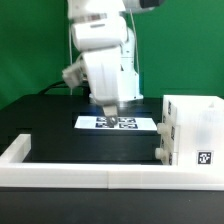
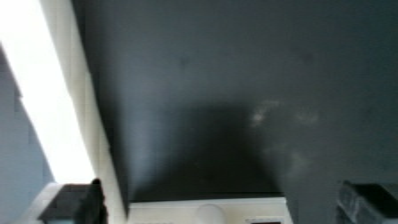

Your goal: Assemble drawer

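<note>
Nearest us, the low white rail (image 1: 60, 170) fences parts in. Our gripper (image 2: 210, 205) hangs spread wide and empty above the bare tabletop; the drawer (image 1: 190, 128) shell sits on the tabletop (image 1: 50, 115), exterior view's right, its trays already in.

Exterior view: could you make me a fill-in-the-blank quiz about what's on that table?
1. The table top is ____ in colour.
2. The shell stands at the exterior view's ____ side.
3. The gripper hangs over the bare table top, its jaws ____ and holding nothing.
4. The low rail edging the table is ____ in colour.

Missing words: black; right; open; white.
</note>
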